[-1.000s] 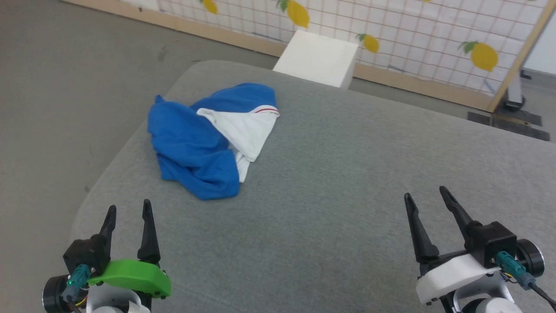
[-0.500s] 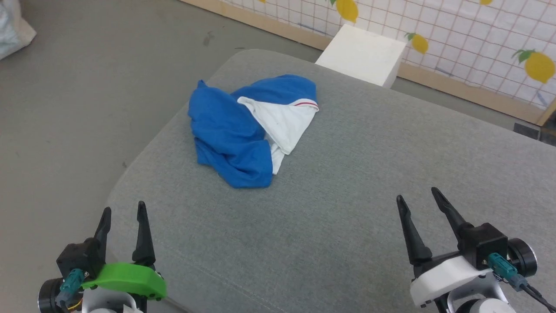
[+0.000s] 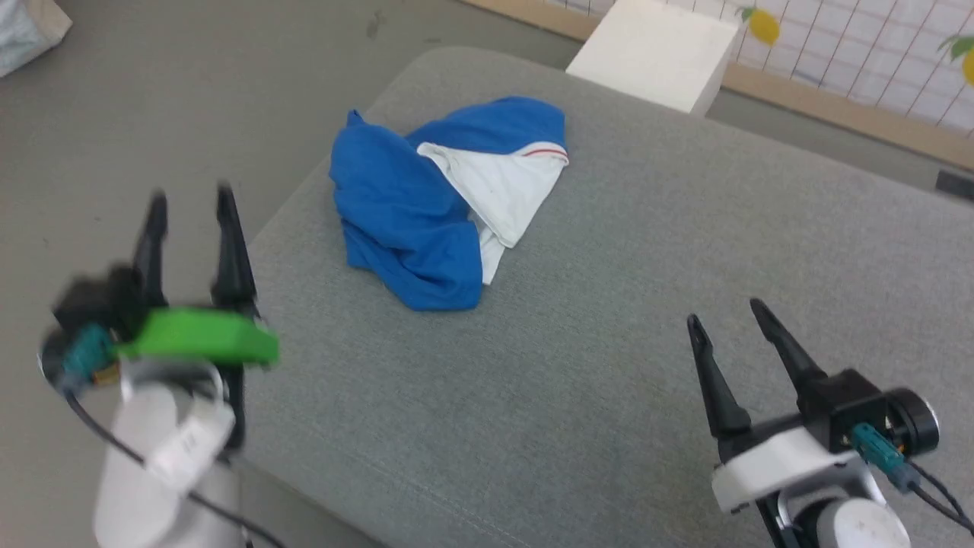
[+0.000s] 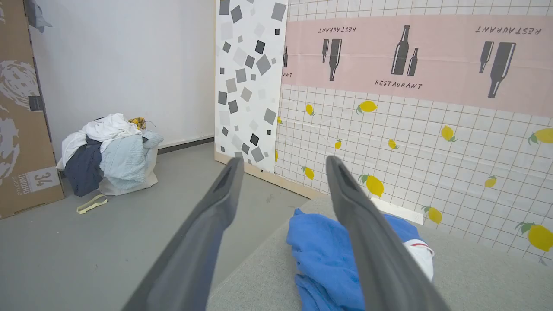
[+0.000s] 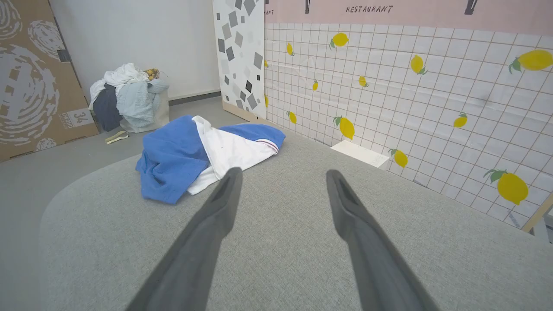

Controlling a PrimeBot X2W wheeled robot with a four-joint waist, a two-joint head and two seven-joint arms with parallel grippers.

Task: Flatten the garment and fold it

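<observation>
The garment [image 3: 426, 205] lies crumpled in a heap near the far left corner of the grey padded table [image 3: 609, 304], royal blue with a white sleeve and red-striped trim folded on top. It also shows in the left wrist view [image 4: 319, 255] and the right wrist view [image 5: 194, 151]. My left gripper [image 3: 190, 198] is open and blurred, raised over the table's left edge, short of the garment. My right gripper [image 3: 730, 312] is open above the table at the lower right, well clear of the garment. Nothing is between either pair of fingers.
A white box [image 3: 654, 53] stands on the floor past the table's far edge, before a lemon-print tiled panel [image 5: 410, 86]. A bag heaped with clothes [image 4: 108, 151] and a cardboard sheet [image 4: 21, 121] stand by the wall to the left. Grey floor surrounds the table.
My left gripper has risen and moved forward toward the garment, blurred by its motion. The head camera has shifted, so the scene has slid in the picture. The right gripper shifted and turned a little.
</observation>
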